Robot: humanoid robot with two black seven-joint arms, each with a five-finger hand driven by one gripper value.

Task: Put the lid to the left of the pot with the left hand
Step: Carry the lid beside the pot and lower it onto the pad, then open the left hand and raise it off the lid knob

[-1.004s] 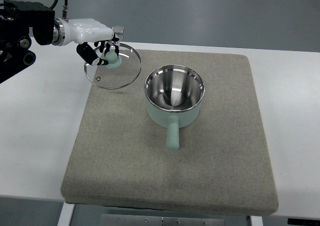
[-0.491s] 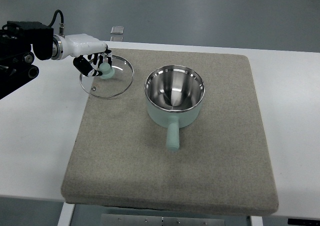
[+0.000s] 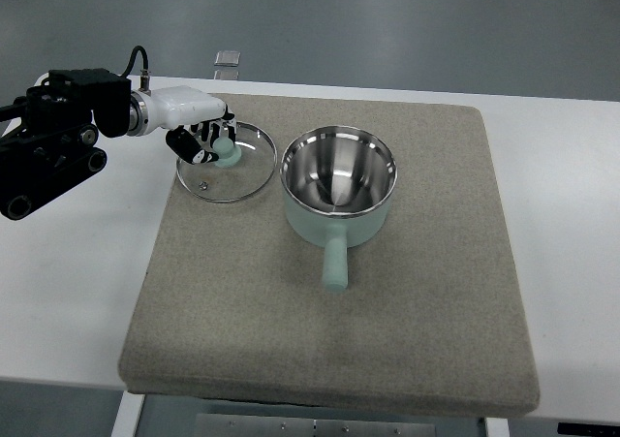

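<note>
A glass lid with a mint green knob lies on the grey mat, just left of the pot. The pot is mint green with a shiny steel inside and a handle pointing toward me. My left hand comes in from the left edge, white with black fingers. Its fingers are curled around the lid's knob. The lid's right rim nearly touches the pot's rim. The right arm does not show.
The mat lies on a white table. A small metal plate sits at the table's far edge. My left arm's black housing hangs over the table's left part.
My left hand has carried the lid down and back to the right. The lid was tilted and raised over the mat's left edge; now it sits flat on the mat beside the pot.
</note>
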